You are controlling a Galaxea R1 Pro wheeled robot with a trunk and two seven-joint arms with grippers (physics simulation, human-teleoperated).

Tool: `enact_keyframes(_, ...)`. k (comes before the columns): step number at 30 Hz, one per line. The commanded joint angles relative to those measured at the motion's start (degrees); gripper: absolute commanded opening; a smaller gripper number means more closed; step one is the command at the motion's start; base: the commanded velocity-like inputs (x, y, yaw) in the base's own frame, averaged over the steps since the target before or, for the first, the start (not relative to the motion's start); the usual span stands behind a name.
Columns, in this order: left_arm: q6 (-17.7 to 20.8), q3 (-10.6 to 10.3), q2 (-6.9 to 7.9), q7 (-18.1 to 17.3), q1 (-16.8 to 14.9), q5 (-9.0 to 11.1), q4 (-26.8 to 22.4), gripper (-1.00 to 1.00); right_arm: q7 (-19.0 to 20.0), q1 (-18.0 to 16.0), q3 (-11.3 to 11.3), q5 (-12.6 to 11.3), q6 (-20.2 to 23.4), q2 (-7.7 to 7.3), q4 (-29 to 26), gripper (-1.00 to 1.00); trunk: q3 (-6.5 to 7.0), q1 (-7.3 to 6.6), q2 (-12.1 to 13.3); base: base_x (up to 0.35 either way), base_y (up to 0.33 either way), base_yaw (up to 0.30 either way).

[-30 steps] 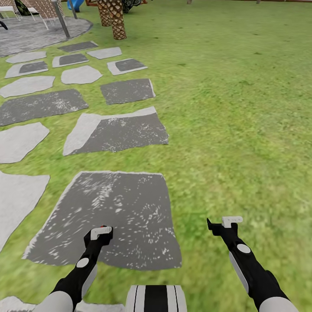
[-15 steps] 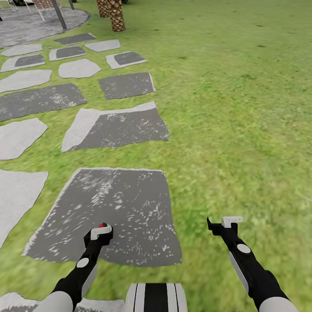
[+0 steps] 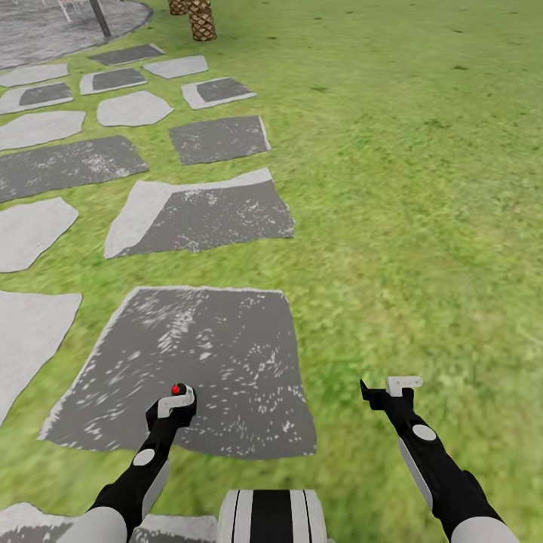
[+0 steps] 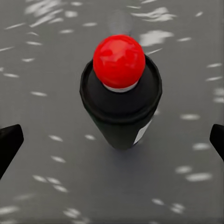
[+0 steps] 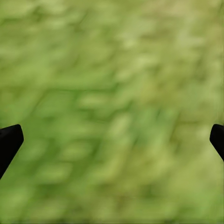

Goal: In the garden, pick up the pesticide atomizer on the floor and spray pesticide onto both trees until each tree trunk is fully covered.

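Observation:
The pesticide atomizer [image 4: 122, 100] is a black can with a round red top, standing upright on a dark grey stone slab [image 3: 226, 354] of the floor. In the head view only its red top [image 3: 175, 389] peeks out just past my left gripper [image 3: 176, 401]. That gripper hovers over the can and is open, its black fingertips [image 4: 9, 144] wide apart on either side without touching it. My right gripper [image 3: 392, 390] hangs open over bare grass [image 5: 112, 112], holding nothing. The trees are partly in view.
Grey stepping stones [image 3: 204, 215] run from the near slab toward a paved circle [image 3: 53, 26] at the far left. Two scaly brown palm-like trunks [image 3: 201, 21] stand beyond them. Open lawn [image 3: 422, 166] spreads to the right.
The whole picture has slid upward a little, so the camera moved. The atomizer's red top shows more plainly ahead of my left gripper. Both arms keep their places in the frame.

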Motion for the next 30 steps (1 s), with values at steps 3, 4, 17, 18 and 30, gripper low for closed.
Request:
enact_keyframes(3,0.0,0.0,-0.05,0.0,0.0,0.0,0.1,1.00,0.0,0.0,0.0,0.0,0.0,0.00,0.0,1.00,-0.04,0.00,0.0,0.000,0.000,0.000)
enact_keyframes(4,0.0,0.0,-0.06,0.0,0.0,0.0,0.1,1.00,0.0,0.0,0.0,0.0,0.0,0.00,0.0,1.00,-0.05,0.00,0.0,0.000,0.000,0.000)
enact_keyframes(17,0.0,0.0,0.00,0.0,0.0,0.0,0.1,1.00,0.0,0.0,0.0,0.0,0.0,0.00,0.0,1.00,-0.06,0.00,0.0,0.048,0.000,0.000)
enact_keyframes(18,0.0,0.0,0.00,0.0,0.0,0.0,0.1,1.00,0.0,0.0,0.0,0.0,0.0,0.00,0.0,1.00,-0.06,0.00,0.0,0.003,0.000,0.000)
enact_keyframes(30,0.0,0.0,0.00,0.0,0.0,0.0,0.1,1.00,0.0,0.0,0.0,0.0,0.0,0.00,0.0,1.00,-0.06,0.00,0.0,0.030,0.000,0.000)
